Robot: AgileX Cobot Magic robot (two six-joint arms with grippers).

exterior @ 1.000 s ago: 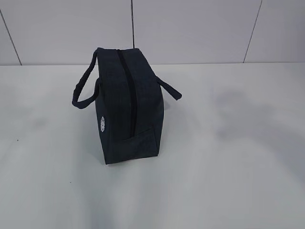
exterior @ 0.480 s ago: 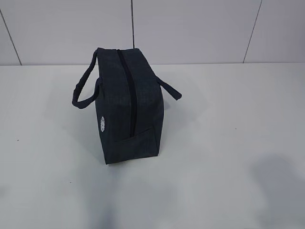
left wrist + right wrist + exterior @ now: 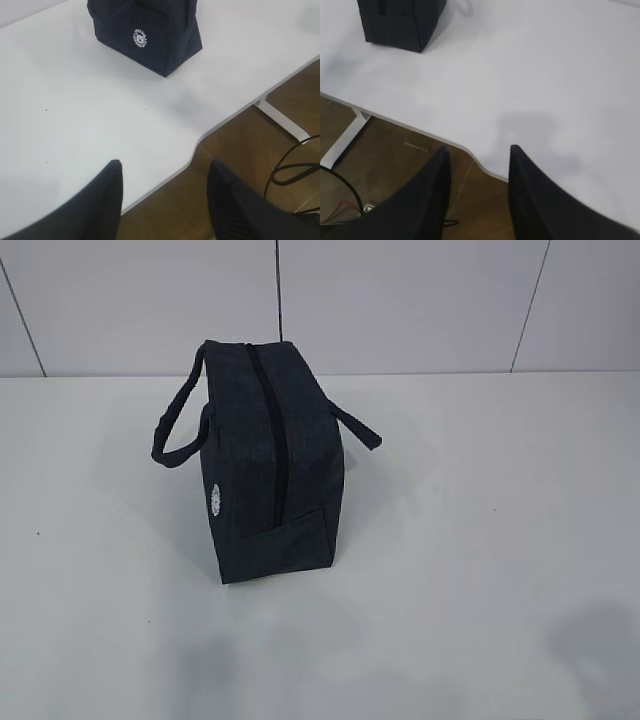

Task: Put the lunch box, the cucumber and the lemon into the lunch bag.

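Lunch bag [image 3: 268, 465] stood left of bench [image 3: 480, 540] centre, toward far edge; boxy navy fabric, zipper shut, loop handles drooping each side. Round white logo clear only in left wrist view. Left jaws [image 3: 165, 195] wide, holding nothing, over near bench edge. Right jaws [image 3: 477, 185] parted, holding nothing, likewise. Bench smooth, white.

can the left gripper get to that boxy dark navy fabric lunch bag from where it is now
Probably yes: the open left gripper sits back over the white table's front edge, and only bare tabletop lies between it and the boxy dark navy fabric lunch bag.
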